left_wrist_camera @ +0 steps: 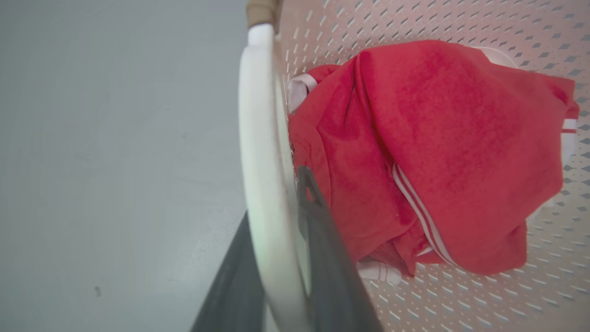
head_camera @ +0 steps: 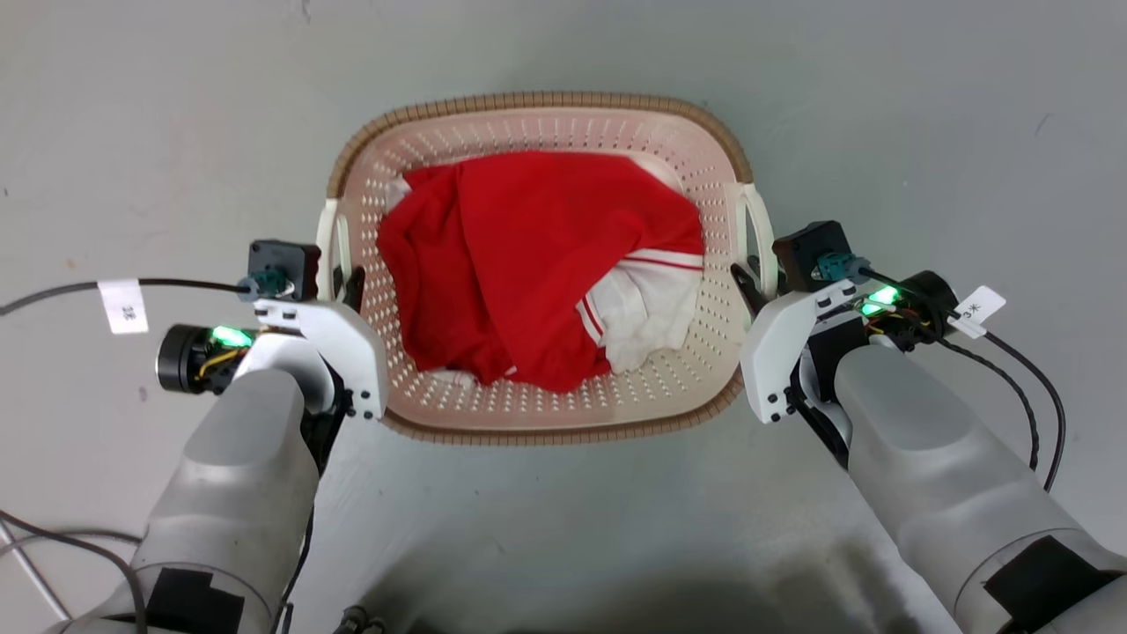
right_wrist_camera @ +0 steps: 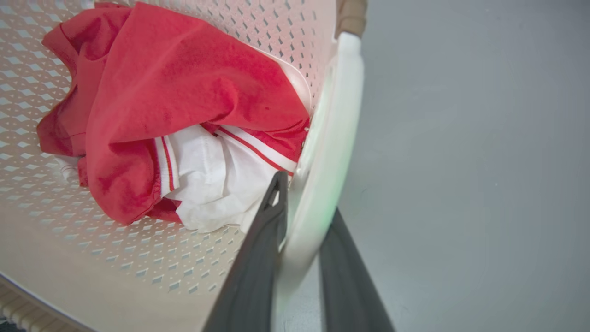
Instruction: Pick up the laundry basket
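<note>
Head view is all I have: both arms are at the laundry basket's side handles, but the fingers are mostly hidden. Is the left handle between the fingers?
Observer: Yes. In the left wrist view the white left handle of the laundry basket runs between the left gripper's fingers, one inside the wall, one outside.
Operator: And the right side?
Observer: The same: the right handle lies between the right gripper's fingers. Whether they press it, I cannot tell.
Operator: Is cloth caught?
Observer: Between the right fingers I see only handle; the white garment lies beside the inner one.
</note>
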`<state>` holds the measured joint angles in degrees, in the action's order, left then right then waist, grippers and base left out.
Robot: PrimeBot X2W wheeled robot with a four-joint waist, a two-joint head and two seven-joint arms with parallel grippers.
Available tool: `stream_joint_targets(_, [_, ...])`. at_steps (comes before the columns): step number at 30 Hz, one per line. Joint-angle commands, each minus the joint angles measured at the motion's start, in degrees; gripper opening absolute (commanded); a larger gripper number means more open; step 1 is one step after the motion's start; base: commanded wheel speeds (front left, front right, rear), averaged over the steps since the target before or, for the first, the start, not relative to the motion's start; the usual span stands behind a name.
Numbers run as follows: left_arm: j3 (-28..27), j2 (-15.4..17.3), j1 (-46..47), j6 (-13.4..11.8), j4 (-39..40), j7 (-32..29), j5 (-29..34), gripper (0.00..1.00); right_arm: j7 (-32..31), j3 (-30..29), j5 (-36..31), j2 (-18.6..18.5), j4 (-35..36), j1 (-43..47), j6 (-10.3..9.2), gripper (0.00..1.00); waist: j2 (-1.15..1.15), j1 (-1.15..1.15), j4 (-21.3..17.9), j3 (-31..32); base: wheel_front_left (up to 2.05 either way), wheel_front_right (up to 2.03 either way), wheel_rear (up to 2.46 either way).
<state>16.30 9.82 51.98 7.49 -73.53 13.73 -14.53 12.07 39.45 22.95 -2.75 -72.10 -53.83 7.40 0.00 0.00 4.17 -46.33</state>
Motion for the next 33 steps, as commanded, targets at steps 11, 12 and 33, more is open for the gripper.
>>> stream_joint_targets(11, [4.5, 0.5, -4.7, -0.1, -0.2, -2.7, -4.8, 0.00, -2.6, 3.4, 3.7, -0.2, 1.0, 4.4, 0.16, 0.00, 0.00, 0.00, -2.1, 10.3, 0.00, 0.00, 0.00])
stream_joint_targets(12, [4.9, 0.6, -5.2, -0.1, -0.2, -3.0, -5.4, 0.00, -2.9, 3.7, 4.1, -0.2, 1.0, 4.8, 0.16, 0.00, 0.00, 0.00, -2.3, 11.3, 0.00, 0.00, 0.00])
stream_joint_targets(33, [16.1, 0.9, -14.3, -0.1, 3.5, -12.9, -17.4, 0.00, -11.2, 10.0, 12.0, -0.1, 0.3, 13.3, 0.16, 0.00, 0.00, 0.00, -5.5, 30.5, 0.00, 0.00, 0.00])
